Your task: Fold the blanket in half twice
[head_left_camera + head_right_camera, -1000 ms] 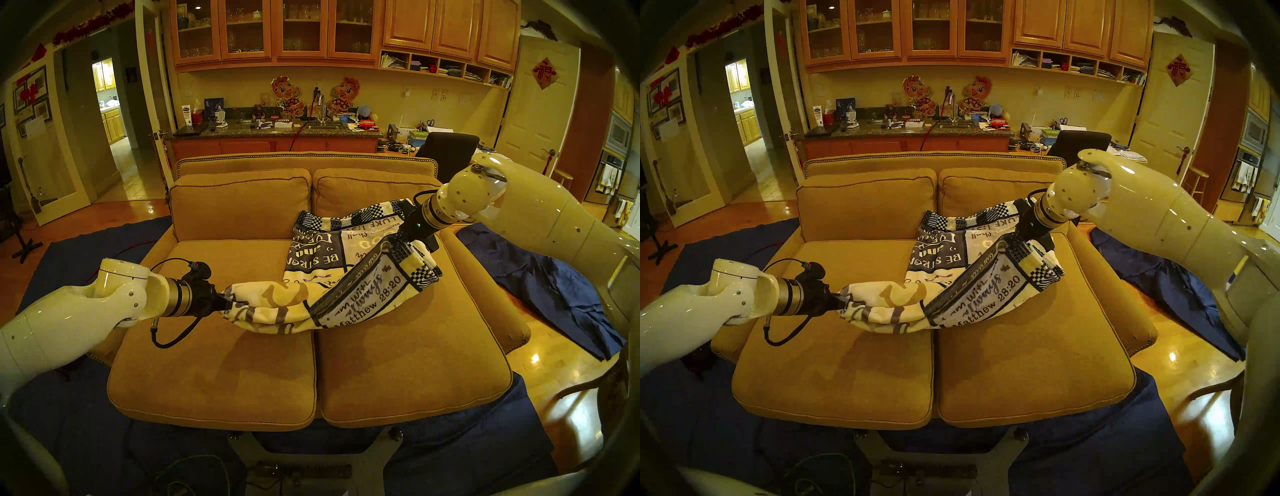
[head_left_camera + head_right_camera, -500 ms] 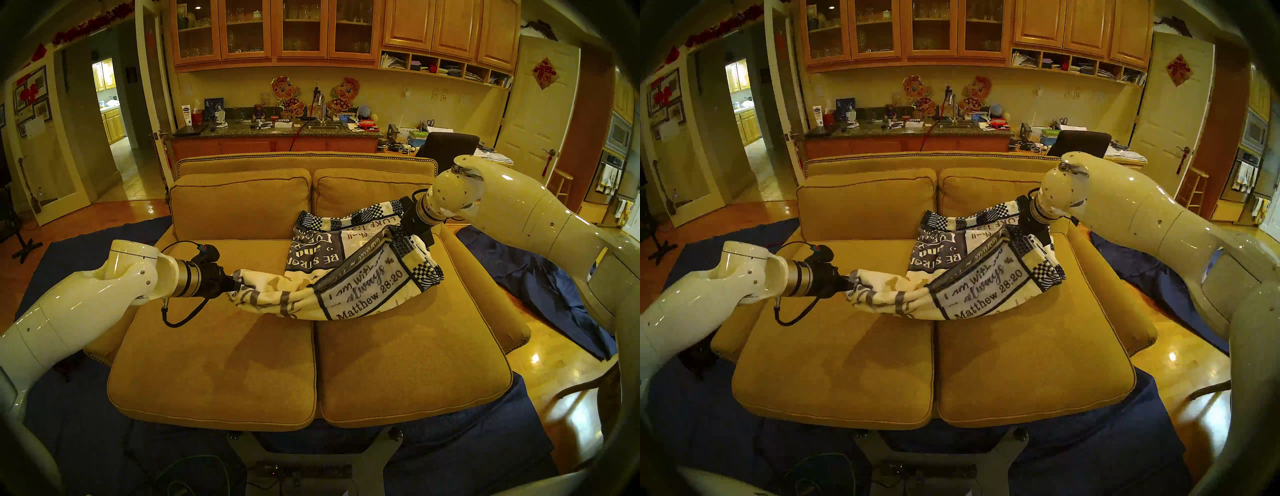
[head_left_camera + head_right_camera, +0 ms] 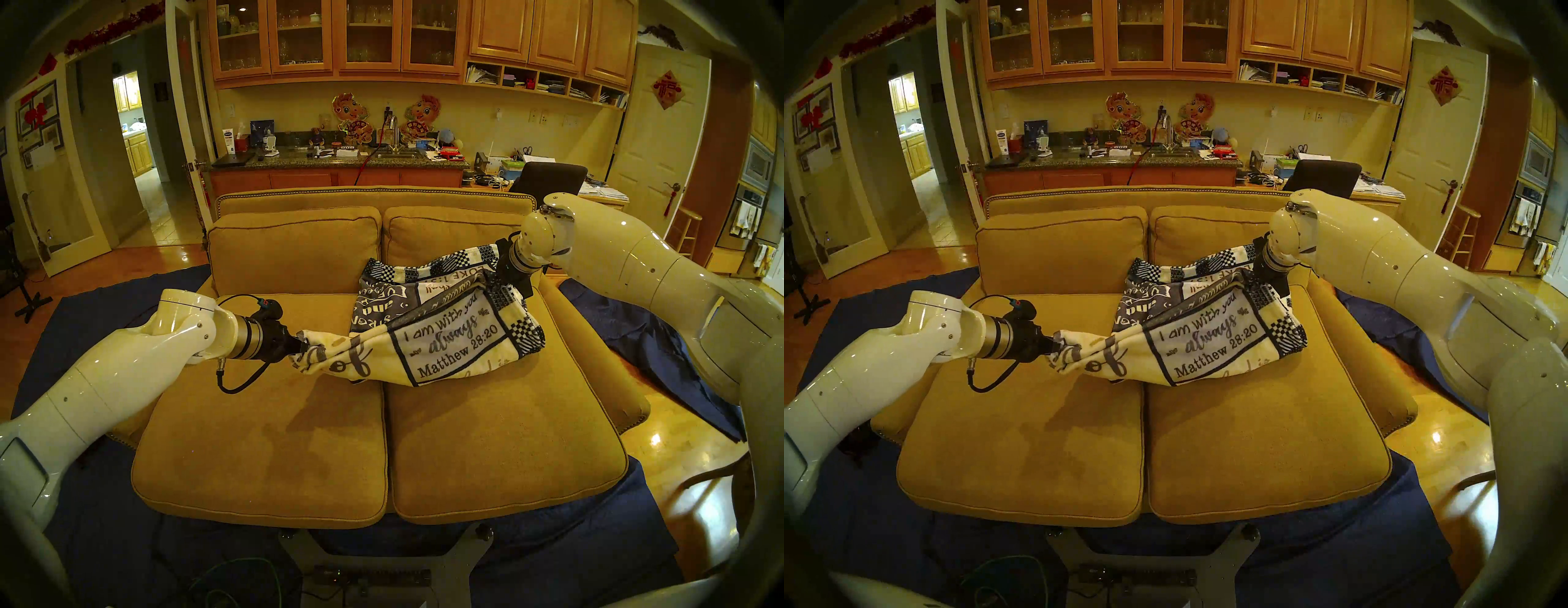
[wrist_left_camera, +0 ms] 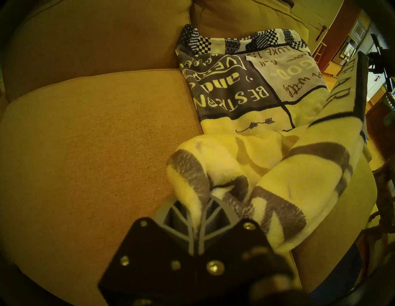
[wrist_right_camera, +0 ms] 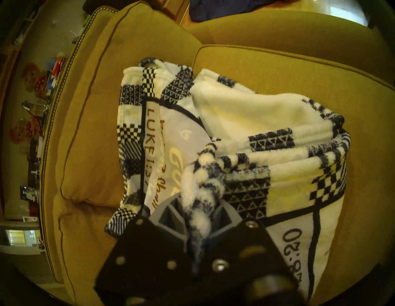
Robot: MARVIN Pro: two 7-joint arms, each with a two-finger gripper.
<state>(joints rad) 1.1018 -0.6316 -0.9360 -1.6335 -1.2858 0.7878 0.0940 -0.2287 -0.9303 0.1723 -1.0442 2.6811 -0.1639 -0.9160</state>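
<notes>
The cream blanket (image 3: 449,344) with navy verse panels and a checkered edge lies on the right seat of the tan sofa (image 3: 271,458). Its near layer is lifted and stretched between my grippers. My left gripper (image 3: 299,344) hangs over the left cushion, shut on a bunched cream-and-grey corner (image 4: 192,205). At the sofa's back right, my right gripper (image 3: 494,283) is shut on the checkered edge (image 5: 203,192). A lower layer (image 3: 1149,297) rests against the back cushion. The blanket (image 3: 1208,344) sags in the middle down to the seat.
Plain dark blue cloths (image 3: 662,339) lie on the floor right of the sofa and under it (image 3: 97,530). The sofa's right armrest (image 3: 594,352) is close under my right arm. A kitchen counter (image 3: 335,159) stands behind the sofa.
Both grippers moved toward the sofa's back, the left one also rightward. The lifted layer has opened out, so the Matthew panel now shows more fully.
</notes>
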